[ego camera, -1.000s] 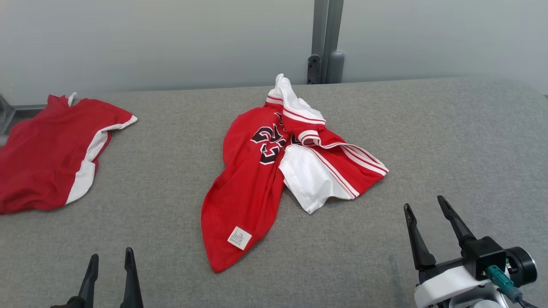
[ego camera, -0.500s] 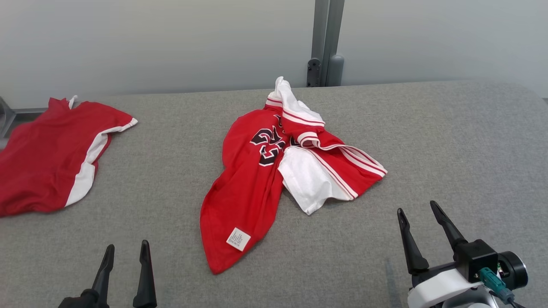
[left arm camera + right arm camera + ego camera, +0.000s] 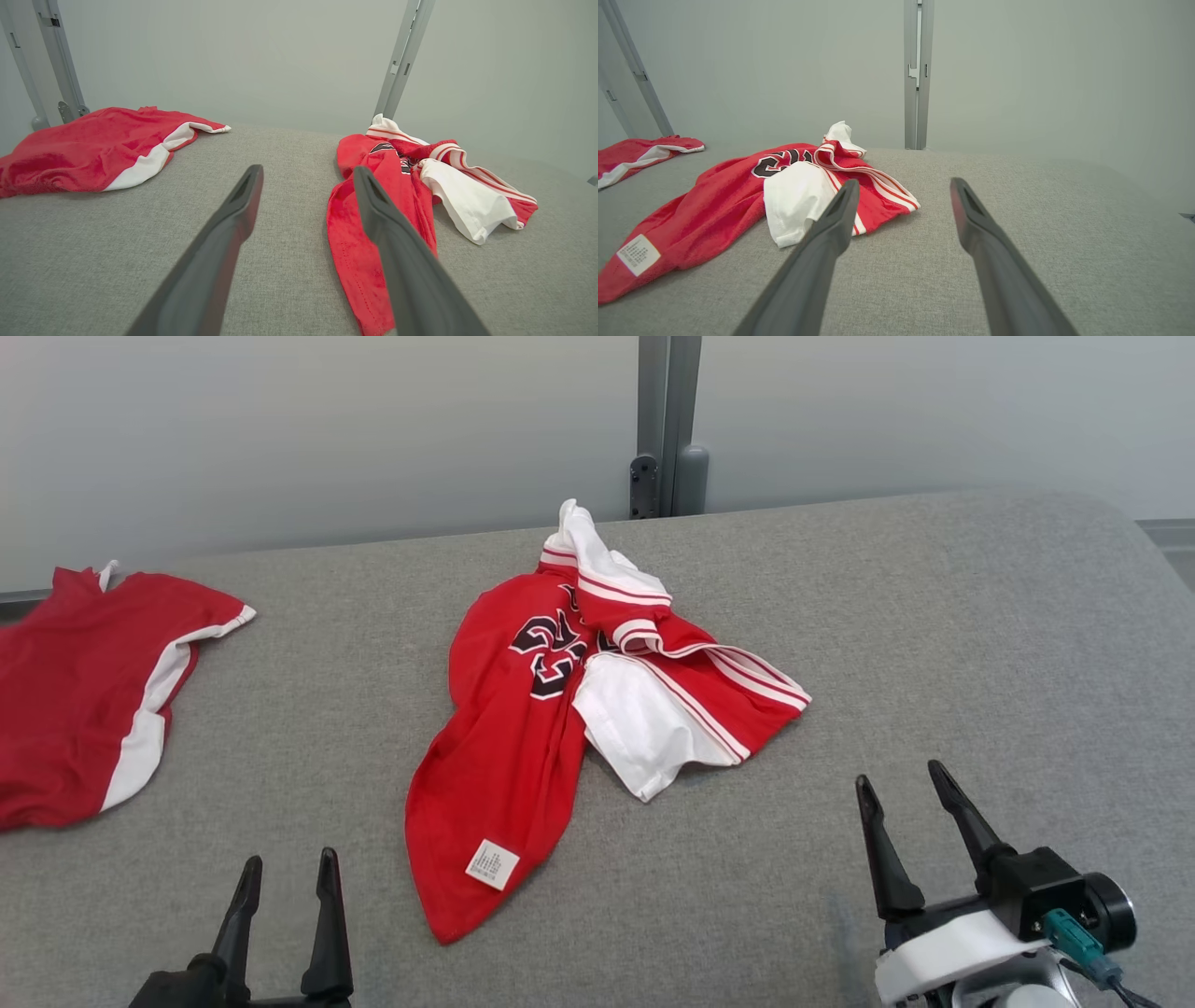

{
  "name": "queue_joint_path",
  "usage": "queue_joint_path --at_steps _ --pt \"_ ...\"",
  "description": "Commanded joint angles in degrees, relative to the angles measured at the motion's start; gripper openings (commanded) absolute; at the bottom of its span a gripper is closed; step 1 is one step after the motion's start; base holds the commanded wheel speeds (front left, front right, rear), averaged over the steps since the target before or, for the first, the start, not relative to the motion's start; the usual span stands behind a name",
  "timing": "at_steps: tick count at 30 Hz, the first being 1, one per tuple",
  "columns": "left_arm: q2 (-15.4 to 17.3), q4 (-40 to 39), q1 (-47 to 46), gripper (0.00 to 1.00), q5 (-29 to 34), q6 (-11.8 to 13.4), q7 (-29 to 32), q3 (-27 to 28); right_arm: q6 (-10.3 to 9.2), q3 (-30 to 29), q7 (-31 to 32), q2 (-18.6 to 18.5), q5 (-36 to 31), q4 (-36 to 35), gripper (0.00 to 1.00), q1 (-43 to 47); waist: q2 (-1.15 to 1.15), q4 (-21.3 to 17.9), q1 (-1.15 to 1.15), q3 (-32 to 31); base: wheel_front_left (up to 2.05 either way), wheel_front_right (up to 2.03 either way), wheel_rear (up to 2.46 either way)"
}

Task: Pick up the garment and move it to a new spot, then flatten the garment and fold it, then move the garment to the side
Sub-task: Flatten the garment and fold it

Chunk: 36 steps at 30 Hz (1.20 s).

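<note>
left jaws advanced, grey fabric surface (image 3: pixel 934 616), pale wall (image 3: pixel 280 429)

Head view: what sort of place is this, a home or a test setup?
Likely a lab or test station: a grey fabric-covered table, plain pale wall panels with a metal post, and, laid out on it, a crumpled jersey and a second garment.

A grey fabric-covered table (image 3: pixel 980 616) stretches before a pale wall (image 3: pixel 280 429), where an upright grey metal post (image 3: pixel 661 411) rises just behind the table's far edge. A small dark bracket (image 3: pixel 640 485) sits low on the post, on its left side. Well to the left of the post, a red cloth (image 3: pixel 65 709) with a white band lies rumpled on the table, reaching its left end
</note>
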Motion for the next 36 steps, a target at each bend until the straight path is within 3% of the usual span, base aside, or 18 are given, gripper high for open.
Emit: queue_joint_path --at_steps 1,6,12,20,31,32,33,34,35,36 --pt "0.0 0.6 -1.1 1.0 -0.7 -0.2 0.0 -0.5 -0.06 0.7 -0.2 0.2 1.0 -0.5 1.0 -1.5 0.0 -0.4 0.0 0.4 0.0 0.0 0.0" --pt "0.9 7.8 -4.6 1.0 -1.6 -0.2 2.8 -6.3 -0.05 9.0 0.6 0.3 4.4 7.6 1.0 -6.3 0.0 -0.2 0.0 2.5 0.0 0.0 0.0" --pt "0.3 11.7 -9.9 1.0 -3.1 2.2 13.0 -9.4 -0.06 17.9 9.5 0.2 10.7 15.4 1.0 -16.1 0.0 0.3 0.0 7.0 0.0 0.0 0.0" --pt "0.2 9.8 -12.8 1.0 -4.6 5.3 23.4 -12.2 -0.06 20.4 14.6 0.2 12.8 23.1 1.0 -25.7 0.0 1.9 0.0 12.9 0.0 0.0 0.0" --pt "0.2 10.9 -16.1 1.0 -5.6 4.8 26.0 -14.1 -0.06 22.8 15.1 0.2 14.3 28.9 1.0 -33.8 0.0 4.5 0.0 18.9 0.0 0.0 0.0" --pt "0.2 11.3 -16.4 0.46 -5.4 4.7 26.0 -14.5 -0.06 23.2 15.2 0.2 14.6 29.3 0.86 -34.0 0.0 4.6 0.0 19.1 0.0 0.0 0.0" --pt "0.2 11.8 -16.6 0.0 -5.6 4.4 26.2 -14.9 -0.05 23.7 15.2 0.2 14.9 29.7 0.49 -34.3 0.0 4.6 0.0 19.2 0.0 0.0 0.0" --pt "0.1 12.4 -16.6 0.0 -6.0 4.1 26.3 -15.3 -0.04 24.2 15.1 0.3 15.2 30.1 0.17 -34.4 0.0 4.7 0.0 19.2 0.0 0.0 0.0" --pt "0.1 12.8 -16.7 0.0 -6.2 3.8 26.4 -15.7 -0.03 24.6 14.9 0.3 15.6 30.5 0.0 -34.4 0.0 4.8 0.0 19.2 0.0 0.0 0.0" --pt "0.0 13.1 -16.7 0.0 -6.4 3.7 26.2 -15.9 -0.04 24.9 14.8 0.3 15.8 30.8 0.0 -34.3 0.0 4.7 0.0 19.0 0.0 0.0 0.0"
